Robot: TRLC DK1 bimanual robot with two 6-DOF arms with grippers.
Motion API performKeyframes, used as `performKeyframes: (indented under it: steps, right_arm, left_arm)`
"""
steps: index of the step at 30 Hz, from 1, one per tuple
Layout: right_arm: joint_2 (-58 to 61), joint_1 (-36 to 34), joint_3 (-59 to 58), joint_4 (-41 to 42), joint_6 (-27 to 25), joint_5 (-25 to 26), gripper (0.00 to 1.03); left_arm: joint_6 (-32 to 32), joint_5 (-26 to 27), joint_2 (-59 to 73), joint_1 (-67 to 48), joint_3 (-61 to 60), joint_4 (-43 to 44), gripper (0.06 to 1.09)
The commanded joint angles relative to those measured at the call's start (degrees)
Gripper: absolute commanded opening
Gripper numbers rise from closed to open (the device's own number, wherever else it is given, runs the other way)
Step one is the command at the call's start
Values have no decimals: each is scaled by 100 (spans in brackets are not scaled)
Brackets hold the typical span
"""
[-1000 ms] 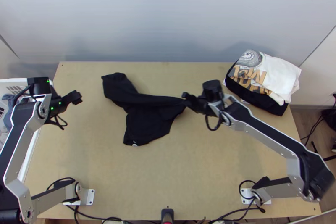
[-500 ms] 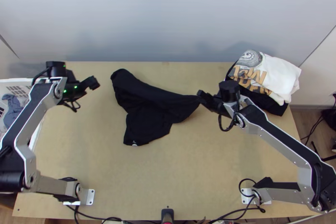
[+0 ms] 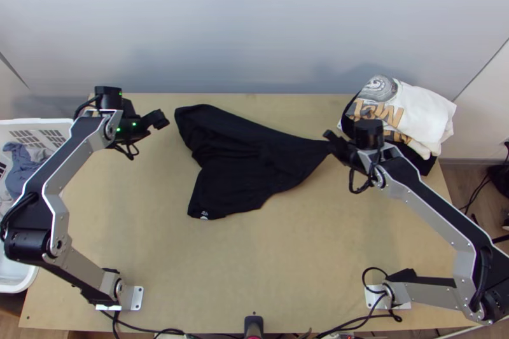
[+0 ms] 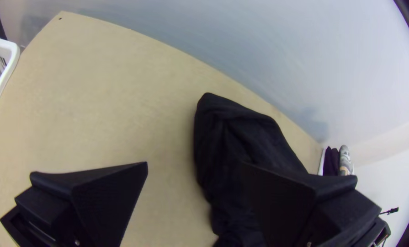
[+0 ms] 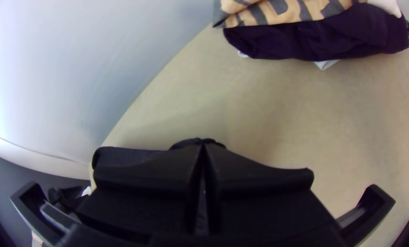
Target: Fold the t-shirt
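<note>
Light wooden table [image 3: 286, 262], pale wall [image 3: 254, 27] beyond its far edge. Right gripper [image 3: 330, 138] is at the tapered right-hand end of the black t-shirt [image 3: 248, 164]; fingers pressed together, cloth pinched at the tips. Same in the right wrist view: fingers meeting along the middle, dark fabric just past their ends. Which part of the garment is held, cannot tell.

Left gripper [image 3: 161, 119] is near the shirt's far left corner, apart from it in the top view. Fingers spread wide; in the left wrist view, bare wood and some of the black cloth appear between them.

Shirt lies between the two grippers, mostly toward the table's far half. Drawn out to a narrow point at the right gripper, broader on the left, creased across the middle. One lobe runs toward the near side, small white mark [image 3: 203, 215] at its corner. Edges uneven.

Farther out, at the far right corner: pile of clothes, white printed garment [image 3: 425, 113] on top, dark garment [image 3: 417, 159] beneath. Off the table's left side, white basket [image 3: 39, 122] holding grey-blue cloth [image 3: 24, 170]. Black cables [image 3: 149, 329] along the near edge
</note>
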Motion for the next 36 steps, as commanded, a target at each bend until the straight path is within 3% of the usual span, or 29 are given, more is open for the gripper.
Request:
performKeyframes:
  steps: [1, 12, 18, 25, 36]
  right_arm:
    - [-64, -542, -192, -38, -79, 320, 3]
    - [-214, -762, -411, -108, -229, 883, 3]
    - [-231, -753, -429, -108, -246, 900, 3]
    - [-222, -736, -464, -64, -317, 1050, 3]
    - [-196, -683, -534, -3, -431, 1155, 3]
  left_arm:
    - [-107, 14, 343, -278, 251, 74, 104]
    - [-248, 14, 835, -805, 620, 171, 104]
    - [-494, 93, 1072, -1165, 743, 171, 104]
    - [-1021, 558, 1556, -1341, 1253, 241, 104]
    - [-1206, 541, 2338, -1411, 2061, 795, 103]
